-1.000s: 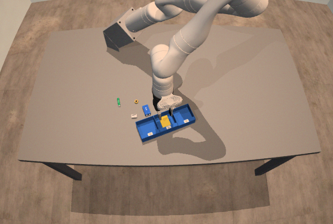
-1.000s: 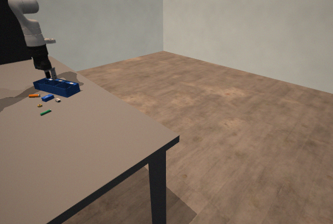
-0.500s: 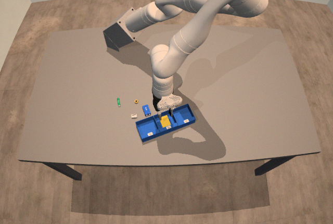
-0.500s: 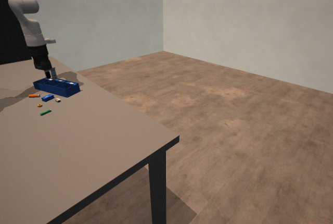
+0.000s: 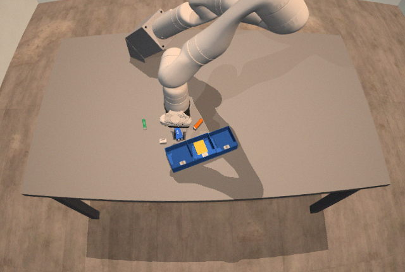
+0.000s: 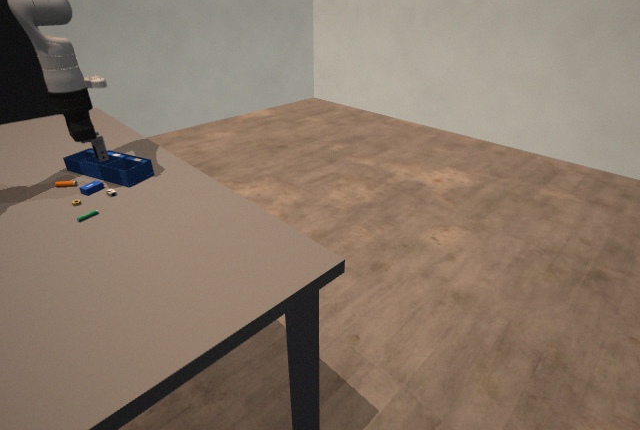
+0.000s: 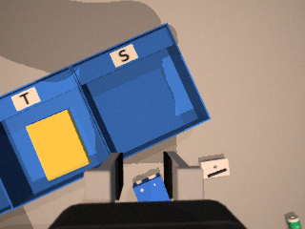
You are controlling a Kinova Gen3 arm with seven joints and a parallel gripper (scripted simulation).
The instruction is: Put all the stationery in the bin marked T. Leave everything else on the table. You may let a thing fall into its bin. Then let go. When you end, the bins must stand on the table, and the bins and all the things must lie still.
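My gripper (image 5: 178,130) (image 6: 101,152) (image 7: 143,168) is open and empty. It hangs above a small blue box (image 5: 178,135) (image 6: 92,187) (image 7: 152,187) that lies on the table beside the bins; in the wrist view the box shows between the fingers, below them. The blue tray has three bins in a row. The middle bin marked T (image 5: 191,154) (image 7: 19,124) holds a flat yellow pad (image 5: 199,147) (image 7: 57,143). The bin marked S (image 5: 228,138) (image 7: 143,105) is empty. A green marker (image 5: 143,123) (image 6: 87,216) (image 7: 292,220) and an orange marker (image 5: 197,123) (image 6: 65,183) lie on the table.
A small white block (image 5: 162,140) (image 6: 110,191) (image 7: 214,168) lies left of the blue box. A small yellow ring (image 6: 76,202) lies between the markers; the wrist hides it in the top view. The arm's dark base (image 5: 142,42) stands at the table's back.
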